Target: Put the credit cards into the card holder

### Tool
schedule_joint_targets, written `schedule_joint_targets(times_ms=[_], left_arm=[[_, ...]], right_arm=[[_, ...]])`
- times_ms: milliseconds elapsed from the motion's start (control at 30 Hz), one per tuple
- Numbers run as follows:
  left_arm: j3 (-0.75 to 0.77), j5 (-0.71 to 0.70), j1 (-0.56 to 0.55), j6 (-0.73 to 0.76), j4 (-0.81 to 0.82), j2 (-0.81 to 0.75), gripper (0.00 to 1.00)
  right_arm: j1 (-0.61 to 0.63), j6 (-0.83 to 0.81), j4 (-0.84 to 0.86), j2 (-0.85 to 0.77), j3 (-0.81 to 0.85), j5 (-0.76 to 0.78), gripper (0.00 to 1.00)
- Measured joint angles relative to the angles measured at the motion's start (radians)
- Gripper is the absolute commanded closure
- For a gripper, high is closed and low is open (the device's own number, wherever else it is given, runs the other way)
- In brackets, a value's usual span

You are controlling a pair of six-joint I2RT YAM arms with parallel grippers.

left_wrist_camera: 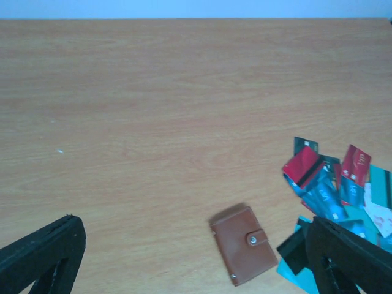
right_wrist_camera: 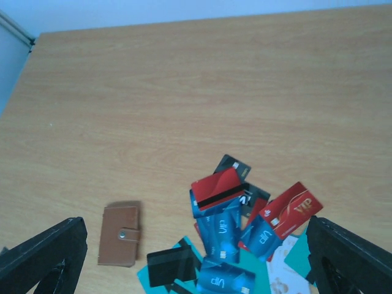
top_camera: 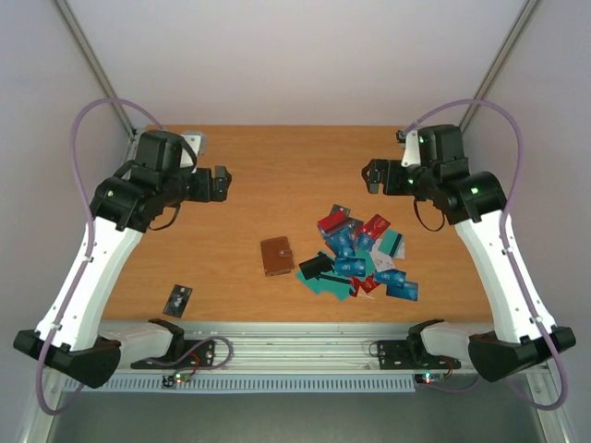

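Note:
The brown card holder (top_camera: 276,256) lies closed and flat near the table's middle, its snap tab (left_wrist_camera: 252,240) fastened. Just to its right, several credit cards (top_camera: 358,258) in red, blue, teal, black and white lie in a loose overlapping pile. One dark card (top_camera: 177,300) lies alone near the front left edge. My left gripper (top_camera: 220,183) hovers open over the back left, empty, well away from the holder (left_wrist_camera: 244,244). My right gripper (top_camera: 374,175) hovers open over the back right, with nothing between its fingers.
The wooden table (top_camera: 277,175) ends at white walls behind and at the sides. A metal rail (top_camera: 286,355) with the arm bases runs along the front edge.

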Motion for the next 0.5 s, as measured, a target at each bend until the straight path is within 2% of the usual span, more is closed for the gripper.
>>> schedule_joint_targets(times_ms=[200,267,500], left_arm=[[-0.082,-0.134,0.000,0.042,0.069,-0.061,0.01],[-0.164,-0.176,0.000,0.060,0.126,-0.108,0.04],[-0.512,-0.278,0.000,0.146,0.394,-0.264,0.07]], right_arm=[[-0.003,-0.052,0.042,-0.105,-0.045,0.128,0.02],[-0.003,-0.062,0.087,-0.158,-0.108,0.186,0.02],[-0.003,-0.099,0.241,-0.344,-0.366,0.311,0.02]])
